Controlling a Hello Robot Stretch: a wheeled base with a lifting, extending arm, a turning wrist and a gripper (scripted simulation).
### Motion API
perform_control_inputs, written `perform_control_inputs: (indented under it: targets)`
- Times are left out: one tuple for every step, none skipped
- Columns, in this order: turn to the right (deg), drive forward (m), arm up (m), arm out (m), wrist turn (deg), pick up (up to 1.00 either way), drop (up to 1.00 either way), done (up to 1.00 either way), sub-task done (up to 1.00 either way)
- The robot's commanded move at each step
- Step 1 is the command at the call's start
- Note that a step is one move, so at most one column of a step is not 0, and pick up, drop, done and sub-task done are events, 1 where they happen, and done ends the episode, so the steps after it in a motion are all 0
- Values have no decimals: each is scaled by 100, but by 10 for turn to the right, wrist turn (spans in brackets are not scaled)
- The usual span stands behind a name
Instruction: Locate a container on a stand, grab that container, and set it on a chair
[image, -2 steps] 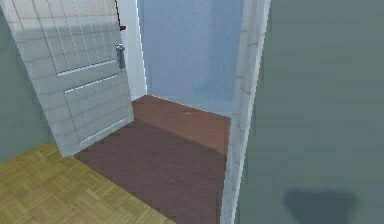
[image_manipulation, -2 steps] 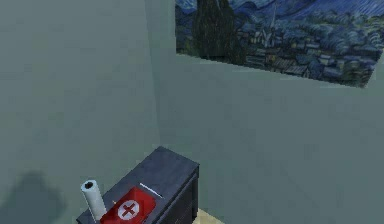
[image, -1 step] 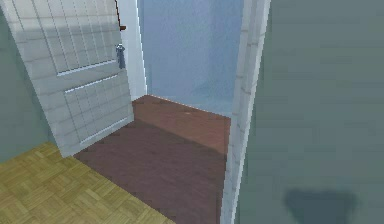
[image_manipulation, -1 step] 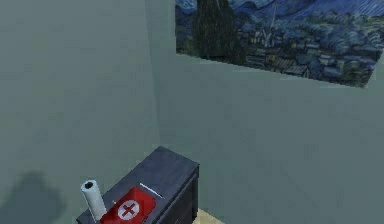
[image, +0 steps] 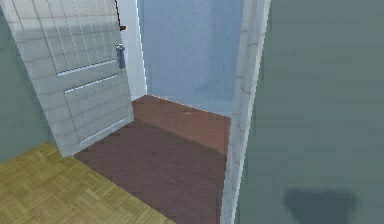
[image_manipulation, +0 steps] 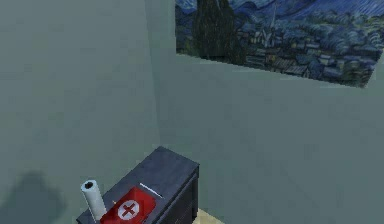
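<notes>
A dark grey stand (image_manipulation: 172, 172) sits against the grey-green wall at the bottom of the arm side view. On its top lies a flat red container (image_manipulation: 129, 209) with a red cross in a round white mark. A white upright roll (image_manipulation: 92, 197) stands just left of the red container, at the stand's near left corner.
A large dark blue painting (image_manipulation: 280, 35) hangs on the wall above the stand. In the forward view a white panelled door (image: 80, 70) with a metal handle (image: 120, 55) stands ajar at the left. Dark wood floor (image: 170, 150) leads past a white frame (image: 245, 100) toward a blue wall. Yellow parquet (image: 50, 190) lies at the bottom left, and a grey-green wall (image: 320, 110) is close on the right.
</notes>
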Motion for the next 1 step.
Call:
perform_control_inputs:
  targets:
    - [0, 0, 10, 0, 0, 0, 0, 0, 0]
